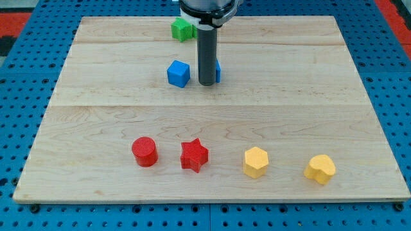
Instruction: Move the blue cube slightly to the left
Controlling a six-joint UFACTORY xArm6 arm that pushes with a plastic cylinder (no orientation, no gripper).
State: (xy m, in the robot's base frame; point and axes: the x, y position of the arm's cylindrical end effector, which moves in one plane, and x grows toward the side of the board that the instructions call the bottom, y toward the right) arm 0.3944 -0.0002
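Observation:
A blue cube (178,73) sits on the wooden board (96,96) a little above its middle. My tip (206,84) stands just to the cube's right, a small gap apart. A second blue block (218,70) shows as a sliver behind the rod's right side; its shape is hidden.
A green block (182,29) sits near the view's top edge, partly behind the arm. Along the view's bottom stand a red cylinder (145,152), a red star (194,155), a yellow hexagon (255,162) and a yellow heart (320,169).

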